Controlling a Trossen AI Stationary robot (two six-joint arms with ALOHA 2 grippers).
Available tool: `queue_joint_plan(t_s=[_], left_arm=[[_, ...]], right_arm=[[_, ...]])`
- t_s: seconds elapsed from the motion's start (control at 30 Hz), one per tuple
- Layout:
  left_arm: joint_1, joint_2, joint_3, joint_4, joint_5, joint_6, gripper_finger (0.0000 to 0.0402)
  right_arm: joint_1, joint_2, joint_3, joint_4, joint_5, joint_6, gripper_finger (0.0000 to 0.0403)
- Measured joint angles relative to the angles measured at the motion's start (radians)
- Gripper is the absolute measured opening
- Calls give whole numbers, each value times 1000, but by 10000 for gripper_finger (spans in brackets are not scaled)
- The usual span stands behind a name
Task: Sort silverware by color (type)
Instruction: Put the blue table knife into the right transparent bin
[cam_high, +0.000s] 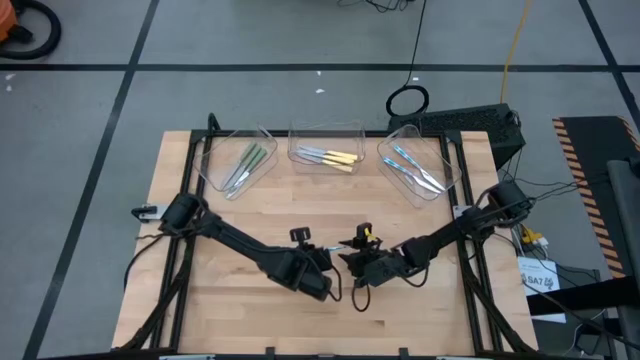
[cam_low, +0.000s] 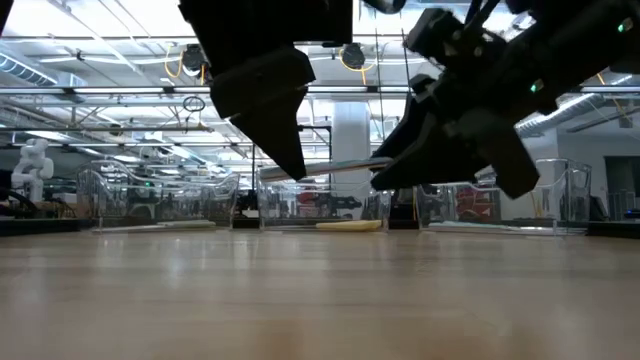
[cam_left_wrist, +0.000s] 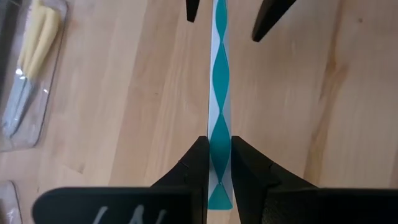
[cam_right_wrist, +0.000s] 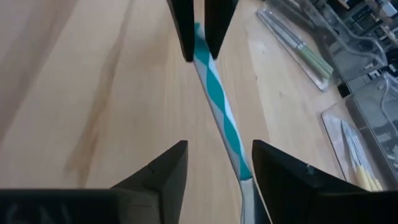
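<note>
A slim piece of silverware with a teal-and-white twisted handle (cam_left_wrist: 219, 93) hangs level above the wooden table (cam_high: 250, 310), between my two grippers near the table's middle. My left gripper (cam_left_wrist: 219, 138) is shut on it. My right gripper (cam_right_wrist: 219, 144) faces the left one, open, with its fingers on either side of the handle's other end. That end runs close along one finger (cam_right_wrist: 273, 174); I cannot tell whether they touch. The low view shows the piece (cam_low: 335, 168) clear of the table. My left gripper pinches the twisted handle (cam_left_wrist: 219, 127) between its two fingers, close to one end of the piece. The fingers slant downward and cross the handle rather than lie along it. The piece juts out past the fingertips, about level and clear of the table.
Three clear trays stand along the table's far edge. The left tray (cam_high: 215, 170) holds green-handled pieces, the middle tray (cam_high: 300, 135) yellow-handled ones and the right tray (cam_high: 445, 165) light blue ones. Bare wood lies on the near side of the arms.
</note>
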Motion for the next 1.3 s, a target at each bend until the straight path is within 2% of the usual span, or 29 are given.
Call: queue_joint_plan(t_s=[0.13,0.5,0.67,0.87,1.0,1.3], left_arm=[[15,0,0,-1,19,1,45],[18,0,0,55,47,50,45],[16,0,0,62,44,-24,63],[16,0,0,86,-21,-99,154],[2,0,40,42,-87,-116,205],[-98,-2,226,-115,-299,-72,222]], right_arm=[[-15,27,0,-1,0,1,146],[-15,40,0,15,-30,-11,26],[-16,40,-1,22,-58,-6,25],[-17,34,0,13,-54,-3,27],[-11,-4,0,-95,-65,17,25],[10,-234,0,-354,-63,117,27]])
